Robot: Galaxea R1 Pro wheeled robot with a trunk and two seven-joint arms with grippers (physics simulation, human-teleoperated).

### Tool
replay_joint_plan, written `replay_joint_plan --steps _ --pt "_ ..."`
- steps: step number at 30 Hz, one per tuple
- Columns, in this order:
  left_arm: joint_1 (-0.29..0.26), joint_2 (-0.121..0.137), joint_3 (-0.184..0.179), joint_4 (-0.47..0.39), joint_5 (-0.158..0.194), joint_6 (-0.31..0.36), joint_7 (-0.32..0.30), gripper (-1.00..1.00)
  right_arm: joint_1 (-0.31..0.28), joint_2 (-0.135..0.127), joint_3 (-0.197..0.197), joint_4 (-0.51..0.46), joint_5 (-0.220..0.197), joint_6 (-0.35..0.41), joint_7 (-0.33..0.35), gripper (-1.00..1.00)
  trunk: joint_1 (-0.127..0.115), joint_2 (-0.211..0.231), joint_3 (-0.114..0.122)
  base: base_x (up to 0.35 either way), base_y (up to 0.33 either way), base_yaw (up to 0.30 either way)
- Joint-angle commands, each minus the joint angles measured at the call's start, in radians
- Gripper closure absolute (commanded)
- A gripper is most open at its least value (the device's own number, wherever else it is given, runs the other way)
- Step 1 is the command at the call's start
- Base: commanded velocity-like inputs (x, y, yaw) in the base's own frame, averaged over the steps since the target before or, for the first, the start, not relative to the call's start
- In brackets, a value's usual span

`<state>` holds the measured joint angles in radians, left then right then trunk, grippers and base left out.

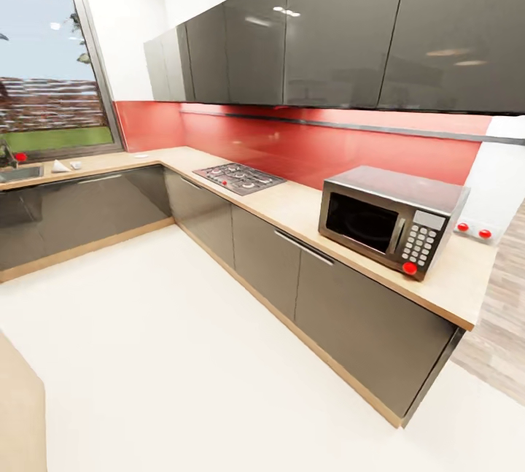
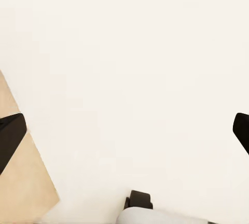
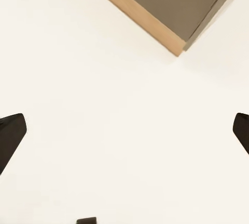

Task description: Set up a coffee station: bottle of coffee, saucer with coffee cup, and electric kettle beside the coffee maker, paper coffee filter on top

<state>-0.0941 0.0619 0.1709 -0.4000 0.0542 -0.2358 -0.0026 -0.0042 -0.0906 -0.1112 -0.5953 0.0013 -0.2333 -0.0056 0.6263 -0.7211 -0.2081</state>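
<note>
The counter is looking like pale, matt wood. The cupboards and the top cupboards are shining like dark grey glass. The red wall is looking smooth and glossy. The microwave is looking like grey metal with a dark glass door. The floor is looking smooth and cream.

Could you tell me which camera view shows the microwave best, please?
The head view: the microwave sits whole on the countertop, door and keypad facing the camera. The wrist views look down at pale floor; the right one catches a cabinet corner.
</note>
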Motion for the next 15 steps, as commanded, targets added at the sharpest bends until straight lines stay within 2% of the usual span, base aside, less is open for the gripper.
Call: replay_joint_plan --steps 1,4,11,15 --pt "-0.001 0.0 0.0 0.001 0.006 -0.003 0.0 -1.0 0.0 0.0 -0.001 0.0 0.0 -0.002 -0.001 -1.0 -0.004 0.006 0.002 0.0 0.0 0.255" --pt "-0.001 0.0 0.0 0.001 0.006 -0.003 0.0 -1.0 0.0 0.0 0.0 -0.001 0.0 -0.002 0.0 -1.0 -0.015 0.027 0.011 0.0 0.0 0.12" --pt "-0.001 0.0 0.0 0.001 0.006 -0.003 0.0 -1.0 0.0 -0.01 0.004 0.004 0.013 -0.003 0.005 -1.0 -0.042 0.076 0.033 0.0 0.0 0.008" --pt "-0.001 0.0 0.001 0.001 0.006 -0.002 0.0 -1.0 0.0 -0.009 0.004 0.013 0.049 -0.003 0.003 -1.0 -0.057 0.104 0.046 0.0 0.0 0.0"
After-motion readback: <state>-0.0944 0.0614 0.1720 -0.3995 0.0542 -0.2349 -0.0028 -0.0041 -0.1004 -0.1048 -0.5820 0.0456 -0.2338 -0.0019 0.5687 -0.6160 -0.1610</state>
